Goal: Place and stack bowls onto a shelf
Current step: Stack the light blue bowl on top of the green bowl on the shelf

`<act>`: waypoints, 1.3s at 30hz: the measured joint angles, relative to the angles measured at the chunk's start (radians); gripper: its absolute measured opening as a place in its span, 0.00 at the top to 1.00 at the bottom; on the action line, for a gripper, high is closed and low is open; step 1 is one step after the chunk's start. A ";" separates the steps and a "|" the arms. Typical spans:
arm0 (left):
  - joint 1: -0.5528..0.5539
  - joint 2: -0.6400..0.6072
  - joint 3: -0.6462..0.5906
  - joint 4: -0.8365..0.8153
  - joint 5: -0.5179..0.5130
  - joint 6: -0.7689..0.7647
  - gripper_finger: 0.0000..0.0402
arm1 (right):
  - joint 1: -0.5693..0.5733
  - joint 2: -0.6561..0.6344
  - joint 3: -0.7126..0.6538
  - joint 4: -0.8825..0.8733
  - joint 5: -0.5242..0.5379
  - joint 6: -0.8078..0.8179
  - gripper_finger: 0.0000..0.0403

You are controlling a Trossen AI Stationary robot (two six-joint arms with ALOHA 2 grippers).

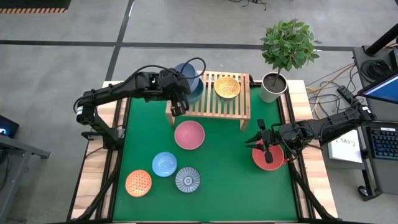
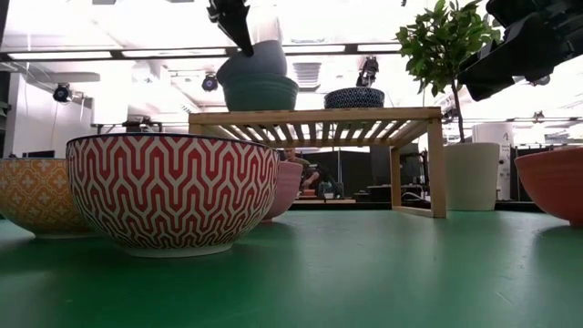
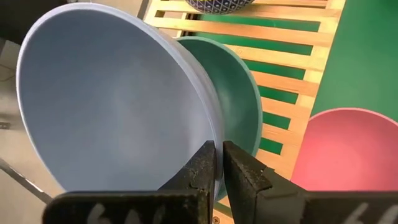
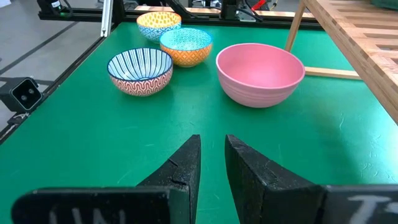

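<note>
The slate blue bowl point(image 1: 188, 76) tilts inside the dark green bowl point(image 2: 261, 93), which stands on the left end of the wooden shelf point(image 1: 214, 106). My left gripper point(image 1: 180, 102) is shut on the blue bowl's rim. A yellow patterned bowl point(image 1: 227, 87) stands farther right on the shelf. On the green mat lie the pink bowl point(image 1: 189, 134), the light blue bowl point(image 1: 164, 163), the orange bowl point(image 1: 138, 183) and the grey-white bowl point(image 1: 187, 179). My right gripper point(image 1: 264, 144) hovers open over the red bowl point(image 1: 273, 160), touching nothing. My left gripper pinches the slate blue bowl's rim point(image 3: 214, 134) on its near side, one finger point(image 3: 199, 171) inside the bowl and one outside. The fingers slant down from the table's left. The bowl is tilted, its underside point(image 2: 264, 66) down in the dark green bowl.
A white plant pot point(image 1: 273, 87) with a small tree stands just right of the shelf. The shelf's right part holds the yellow patterned bowl. Open mat lies between the pink bowl and the red bowl.
</note>
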 joint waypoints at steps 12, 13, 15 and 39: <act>0.000 0.000 0.002 0.015 0.001 -0.005 0.79 | 0.000 0.000 0.000 0.000 0.000 0.007 0.84; 0.000 0.000 0.002 0.015 0.001 -0.008 0.76 | 0.000 0.000 0.000 0.000 0.000 0.007 0.84; -0.003 -0.004 0.002 0.010 0.001 -0.020 0.72 | 0.000 0.000 0.000 0.000 0.000 0.007 0.84; -0.048 -0.340 -0.568 0.900 0.002 0.059 0.83 | 0.001 0.000 0.000 0.051 -0.001 0.051 0.84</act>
